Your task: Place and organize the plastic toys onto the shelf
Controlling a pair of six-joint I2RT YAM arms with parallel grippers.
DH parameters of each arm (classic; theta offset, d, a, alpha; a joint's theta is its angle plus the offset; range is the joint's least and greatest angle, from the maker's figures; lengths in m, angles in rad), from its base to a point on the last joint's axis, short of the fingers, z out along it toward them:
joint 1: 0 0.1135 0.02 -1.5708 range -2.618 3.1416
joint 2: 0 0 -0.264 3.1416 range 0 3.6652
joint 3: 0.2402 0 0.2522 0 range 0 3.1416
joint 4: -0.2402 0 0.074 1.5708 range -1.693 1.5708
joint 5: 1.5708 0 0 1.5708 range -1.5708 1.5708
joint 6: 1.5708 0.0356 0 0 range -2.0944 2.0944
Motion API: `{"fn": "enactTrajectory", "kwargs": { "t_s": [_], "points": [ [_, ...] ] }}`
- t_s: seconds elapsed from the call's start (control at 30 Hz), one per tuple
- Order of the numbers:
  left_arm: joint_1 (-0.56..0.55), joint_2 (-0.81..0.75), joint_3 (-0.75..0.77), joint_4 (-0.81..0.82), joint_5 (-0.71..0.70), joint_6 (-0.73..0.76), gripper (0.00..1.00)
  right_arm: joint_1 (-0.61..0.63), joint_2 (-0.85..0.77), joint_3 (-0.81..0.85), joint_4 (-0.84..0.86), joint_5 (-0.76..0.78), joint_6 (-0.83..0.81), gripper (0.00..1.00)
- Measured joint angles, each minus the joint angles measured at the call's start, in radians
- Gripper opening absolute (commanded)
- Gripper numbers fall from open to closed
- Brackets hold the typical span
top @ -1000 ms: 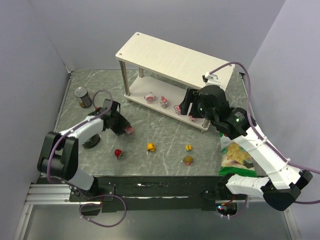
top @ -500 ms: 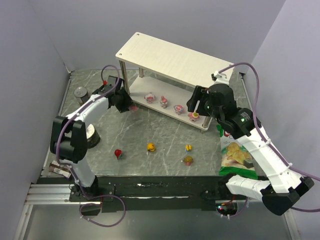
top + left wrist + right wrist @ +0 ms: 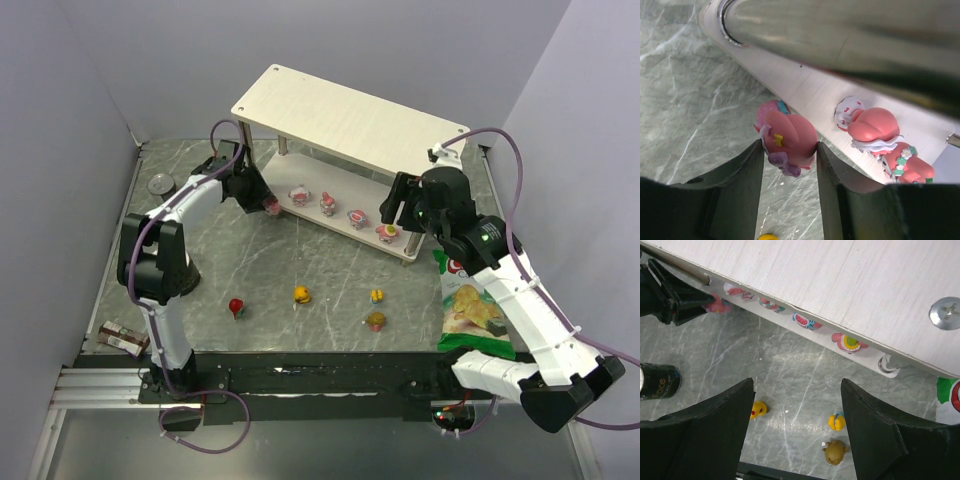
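Top external view: four pink-and-white toys [image 3: 328, 203] were seen lined up on the lower board of the shelf [image 3: 350, 115], mid-frame; about half the job was judged done.
The red toy [image 3: 236, 306], orange-yellow toy [image 3: 301, 294], yellow-blue toy [image 3: 377, 295] and brown toy [image 3: 375, 320] lay on the table [image 3: 200, 270], lower middle. A fifth pink toy [image 3: 786, 135] was clamped by the left gripper [image 3: 262, 200] just beside the board's left end, not yet set down. The right gripper [image 3: 400, 212] was held agape and empty at the right end.
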Motion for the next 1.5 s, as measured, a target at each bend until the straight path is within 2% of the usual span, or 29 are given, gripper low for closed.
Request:
{"fn": "enactTrajectory", "kwargs": {
  "t_s": [0.27,0.87,1.13,1.33,1.5],
  "points": [
    [0.005,0.004,0.006,0.003,0.022,-0.009,0.01,-0.027,0.0,0.0,0.0,-0.016,-0.018,0.77],
    [0.005,-0.028,0.002,0.062,0.029,-0.045,0.01,-0.055,0.014,0.0,0.008,-0.056,-0.041,0.77],
    [0.004,-0.084,-0.073,0.095,0.026,-0.059,0.01,-0.063,0.014,-0.003,0.016,-0.069,-0.047,0.76],
    [0.001,-0.106,-0.116,0.128,-0.005,-0.081,0.01,-0.066,0.014,-0.004,0.022,-0.076,-0.049,0.76],
    [-0.017,-0.125,-0.128,0.182,-0.087,-0.123,0.01,-0.067,0.014,-0.004,0.022,-0.078,-0.049,0.77]
  ]
}}
